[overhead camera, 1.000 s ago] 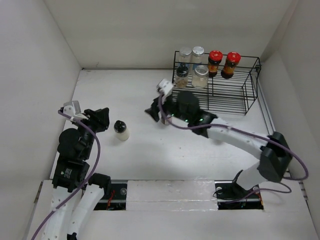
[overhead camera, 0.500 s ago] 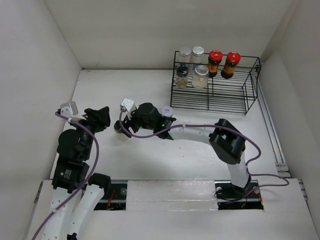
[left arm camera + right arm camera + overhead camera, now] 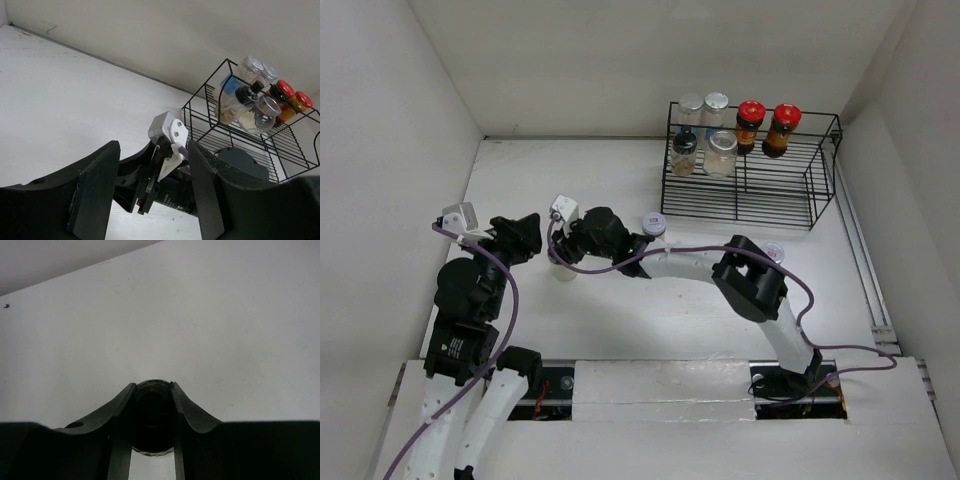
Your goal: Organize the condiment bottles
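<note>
Black-capped white plastic bottle (image 3: 152, 422) stands on the white table (image 3: 620, 330), left of centre. The right gripper (image 3: 152, 386) seems clamped on its cap. The left gripper (image 3: 152, 150) hovers nearby, fingers apart.

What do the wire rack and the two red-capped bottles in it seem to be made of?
Rack: probably thin metal wire with a black coating; its open grid of slender rods suggests it. Red-capped bottles: probably glass, with dark contents and glossy, plastic-looking caps; too small to be sure.
</note>
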You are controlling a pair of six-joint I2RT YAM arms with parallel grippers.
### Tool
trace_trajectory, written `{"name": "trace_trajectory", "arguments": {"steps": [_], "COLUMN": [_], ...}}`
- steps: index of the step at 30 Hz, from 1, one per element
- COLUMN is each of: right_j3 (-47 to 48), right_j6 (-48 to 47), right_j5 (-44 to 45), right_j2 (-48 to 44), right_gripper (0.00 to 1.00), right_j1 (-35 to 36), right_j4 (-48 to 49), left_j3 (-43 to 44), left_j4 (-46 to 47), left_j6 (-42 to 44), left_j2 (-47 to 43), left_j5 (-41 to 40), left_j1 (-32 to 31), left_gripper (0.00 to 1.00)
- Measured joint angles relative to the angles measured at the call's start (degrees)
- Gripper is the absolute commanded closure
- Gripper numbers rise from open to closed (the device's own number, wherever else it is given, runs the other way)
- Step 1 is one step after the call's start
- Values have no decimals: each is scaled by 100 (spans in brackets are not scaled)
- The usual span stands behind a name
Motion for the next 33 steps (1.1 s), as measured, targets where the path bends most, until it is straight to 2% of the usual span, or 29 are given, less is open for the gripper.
{"name": "trace_trajectory", "arguments": {"steps": [6, 13, 15, 18, 21, 27, 33], "right_j3": [-1014, -1891, -2013, -2096, -2131, -2052, -1635], "right_j6": [61, -55, -63, -85, -133, -177, -173], "right_j5": [212, 643, 796, 1137, 1628, 2275, 2218], "right_j2": [-835, -3351, -4183, -5215, -5812, -5755, -4605], "right_gripper": [92, 96, 96, 96, 96, 97, 98], "right_j1": [-2, -326, -699, -1615, -2686, -4011, -4815], "right_j4": [46, -680, -715, -807, -1051, -2006, -2413], "left_j3": [0, 0, 0, -11, -11, -13, -13], "left_j4": [0, 2, 0, 2, 2, 2, 4], "left_j6": [0, 7, 7, 7, 7, 7, 7], "left_j2": [2, 46, 79, 105, 114, 177, 179], "left_j5": [39, 149, 181, 212, 273, 356, 356], "left_j1": [0, 0, 0, 0, 0, 0, 0], "left_gripper": [48, 48, 48, 48, 48, 48, 48]}}
